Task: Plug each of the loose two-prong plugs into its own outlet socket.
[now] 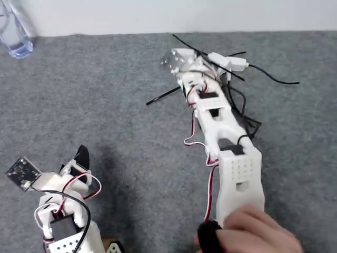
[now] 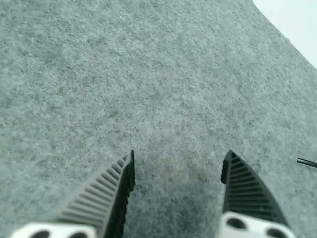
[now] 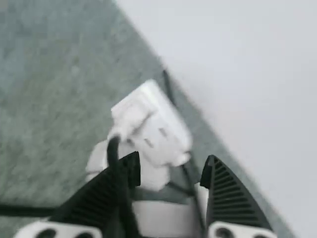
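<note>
A white outlet block (image 3: 151, 129) with a white plug body against it lies at the carpet's far edge by the wall. My right gripper (image 3: 171, 173) stands open just short of it, one finger on each side of its near end, and a black cable (image 3: 115, 153) runs along one finger. From above, the right arm (image 1: 213, 113) stretches to the white outlet piece (image 1: 227, 60) among tangled black cables (image 1: 266, 76). Low at the near left, my left gripper (image 2: 178, 171) (image 1: 79, 158) is open over bare grey carpet with nothing between its fingers.
A person's hand (image 1: 253, 232) rests on the right arm's base. A clear container (image 1: 16, 34) stands at the far left corner. A loose black cable end (image 1: 163, 96) lies left of the right arm. A white wall borders the far edge of the carpet.
</note>
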